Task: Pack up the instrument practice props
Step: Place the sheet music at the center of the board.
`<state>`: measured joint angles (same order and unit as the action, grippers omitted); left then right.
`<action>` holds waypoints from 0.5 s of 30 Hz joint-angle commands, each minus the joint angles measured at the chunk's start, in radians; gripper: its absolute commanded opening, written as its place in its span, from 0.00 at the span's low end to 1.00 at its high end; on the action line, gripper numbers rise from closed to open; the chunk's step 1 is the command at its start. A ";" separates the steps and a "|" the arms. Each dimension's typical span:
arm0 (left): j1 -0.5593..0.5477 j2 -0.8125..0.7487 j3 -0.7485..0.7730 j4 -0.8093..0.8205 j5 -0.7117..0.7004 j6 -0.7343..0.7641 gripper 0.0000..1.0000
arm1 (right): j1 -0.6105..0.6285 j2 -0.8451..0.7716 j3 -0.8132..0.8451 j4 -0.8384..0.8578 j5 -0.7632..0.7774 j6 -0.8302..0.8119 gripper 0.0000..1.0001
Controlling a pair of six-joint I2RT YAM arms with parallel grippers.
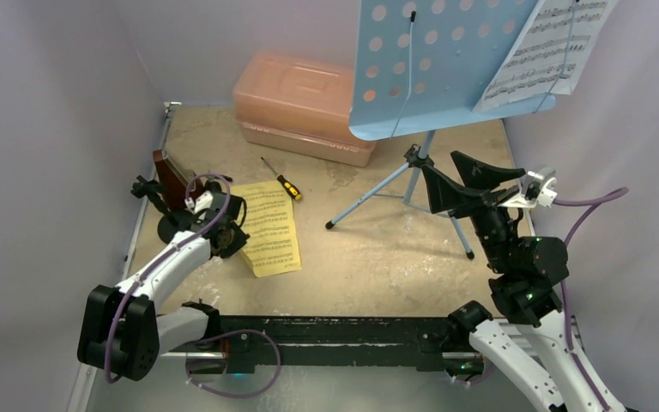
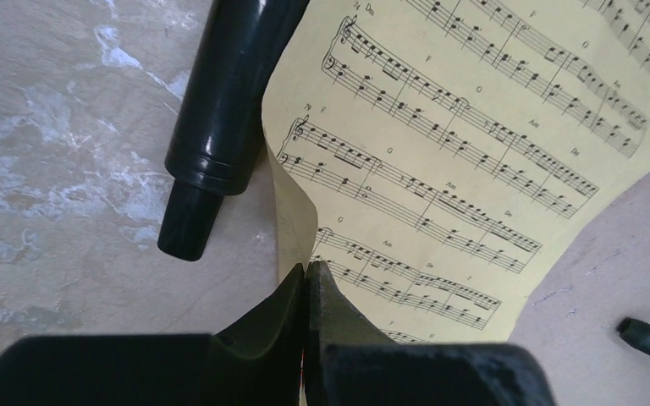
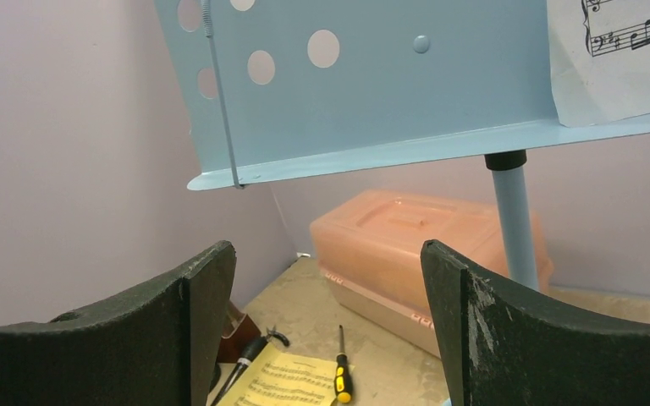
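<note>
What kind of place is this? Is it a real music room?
Probably not a real one: it looks like a robot test booth dressed as a practice corner. Plain walls box in a small table, two robot arms are bolted at its edge, and a blue music stand holds sheet music.

Case (image 1: 305,107) sits at the back against the wall (image 1: 223,34), stand (image 1: 446,86) right of it with a sheet (image 1: 549,47) on its right side. Screwdriver (image 1: 283,182) lies before the case, page (image 1: 270,227) on the table (image 1: 395,257) nearer and left. Pipe (image 2: 220,110) lies just left of the page, metronome (image 1: 170,176) behind it at the table's left edge.
</note>
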<state>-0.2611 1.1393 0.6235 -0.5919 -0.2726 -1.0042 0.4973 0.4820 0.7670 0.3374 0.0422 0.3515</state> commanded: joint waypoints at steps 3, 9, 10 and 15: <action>-0.074 0.032 -0.027 0.071 -0.011 -0.060 0.00 | 0.003 0.020 0.022 -0.022 0.023 0.001 0.83; -0.090 -0.003 -0.072 0.106 -0.025 -0.058 0.00 | 0.004 0.028 0.021 -0.055 0.066 0.000 0.83; -0.090 0.001 -0.071 0.102 -0.032 -0.052 0.00 | 0.003 0.030 0.022 -0.063 0.071 0.001 0.83; -0.090 -0.018 -0.046 0.038 -0.143 0.004 0.07 | 0.003 0.038 0.025 -0.111 0.096 -0.005 0.83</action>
<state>-0.3485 1.1534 0.5617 -0.5297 -0.3042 -1.0325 0.4973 0.5114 0.7673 0.2535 0.0917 0.3511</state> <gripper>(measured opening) 0.022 0.828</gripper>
